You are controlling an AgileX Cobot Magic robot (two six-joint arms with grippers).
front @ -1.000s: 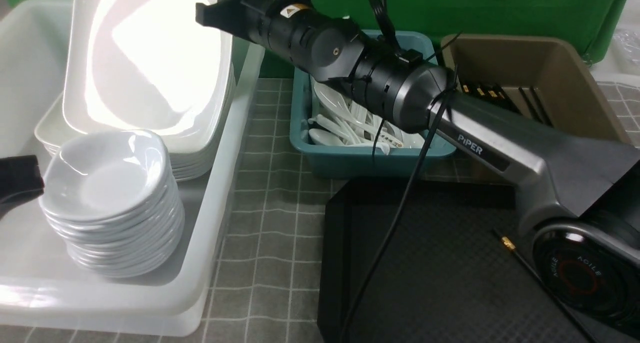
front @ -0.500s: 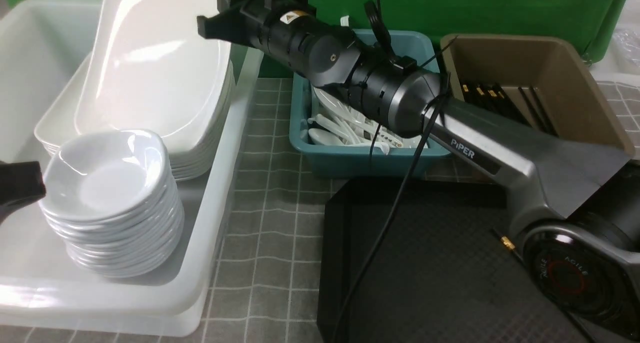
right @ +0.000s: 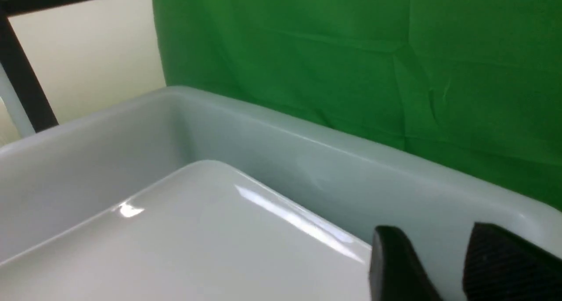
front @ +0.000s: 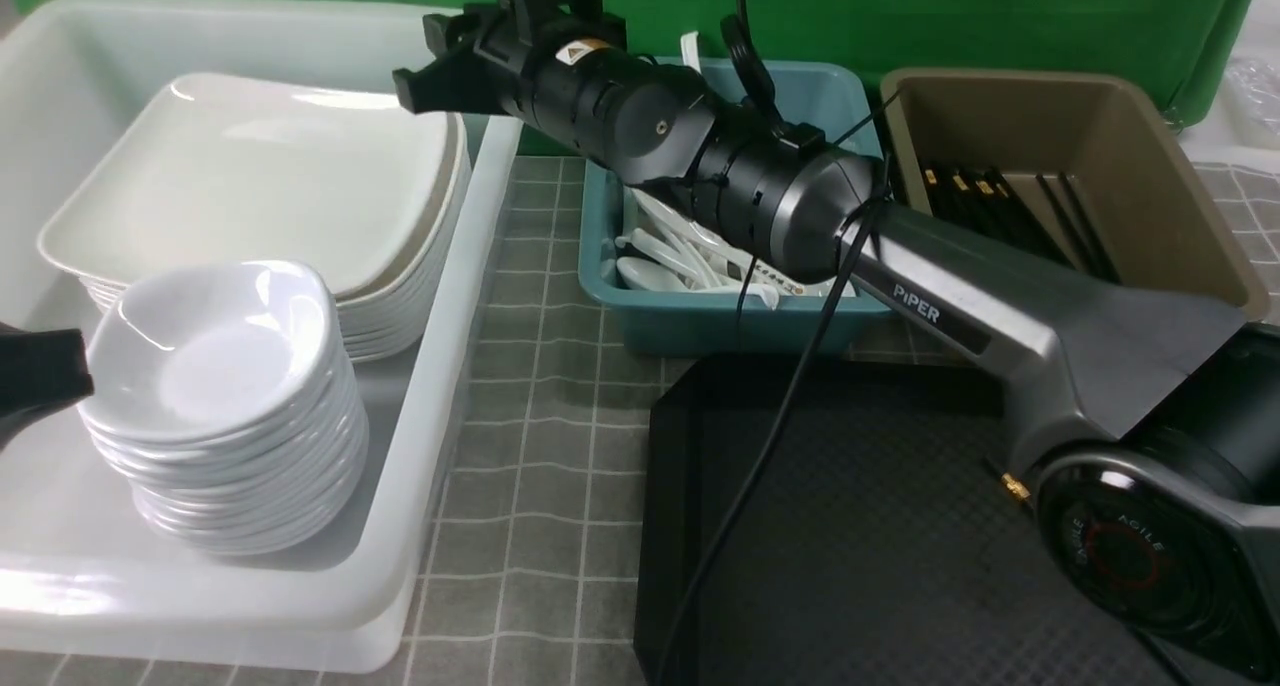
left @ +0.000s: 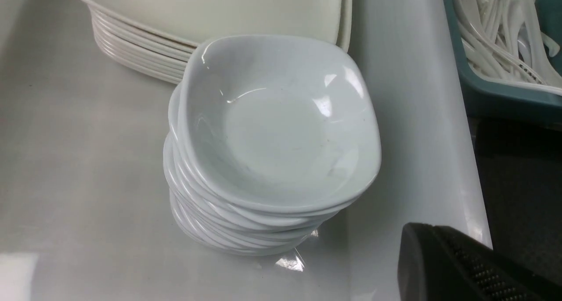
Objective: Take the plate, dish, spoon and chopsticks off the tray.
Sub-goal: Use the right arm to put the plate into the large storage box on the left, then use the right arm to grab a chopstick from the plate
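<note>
The plate [front: 250, 176] lies flat on top of the plate stack in the white tub [front: 470, 296], at the desk's far left corner. Over the plate's far right corner hangs the right gripper [right: 432, 239], fingers slightly parted and holding nothing. Just beside the top dish [front: 205, 351] sits the left gripper [front: 45, 366]; it is shut and holds nothing.
</note>
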